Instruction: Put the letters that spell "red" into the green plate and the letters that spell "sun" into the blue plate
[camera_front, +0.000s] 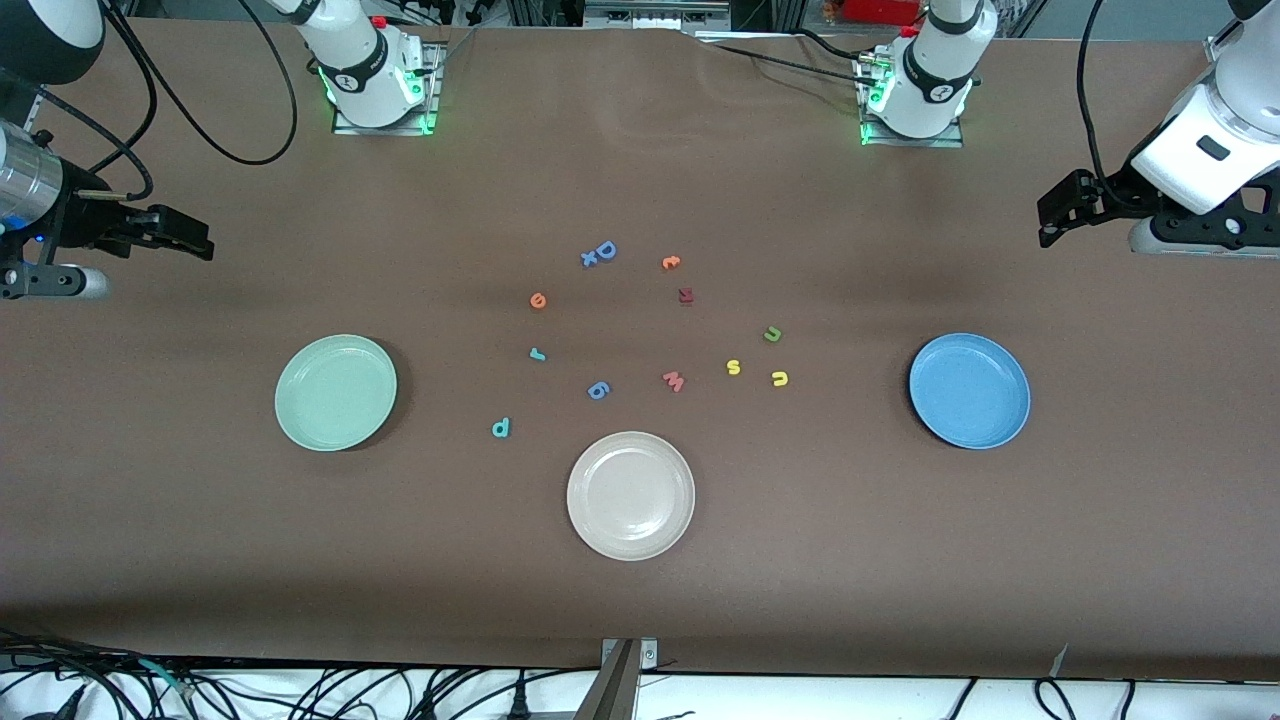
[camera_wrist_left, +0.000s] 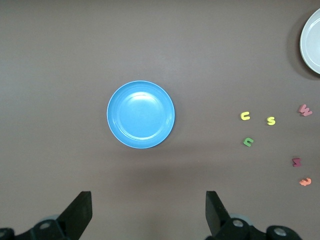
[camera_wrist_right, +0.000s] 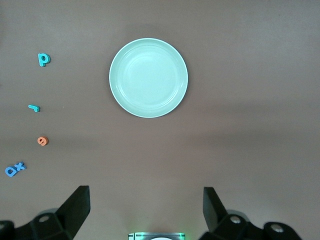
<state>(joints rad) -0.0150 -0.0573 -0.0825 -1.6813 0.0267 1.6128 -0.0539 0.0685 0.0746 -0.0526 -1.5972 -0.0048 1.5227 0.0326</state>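
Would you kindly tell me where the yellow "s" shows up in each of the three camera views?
Front view: the yellow "s" lies on the table between the pink "w" and the yellow "u".
Left wrist view: it lies beside the yellow "u".
Right wrist view: not in it.
Shared landmark: the blue plate.

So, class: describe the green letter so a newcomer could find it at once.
Start at the blue plate toward the left arm's end. Beside it, toward the table's middle, three small letters cluster. The green letter lies farthest from the front camera; the yellow s and yellow u are its neighbours.
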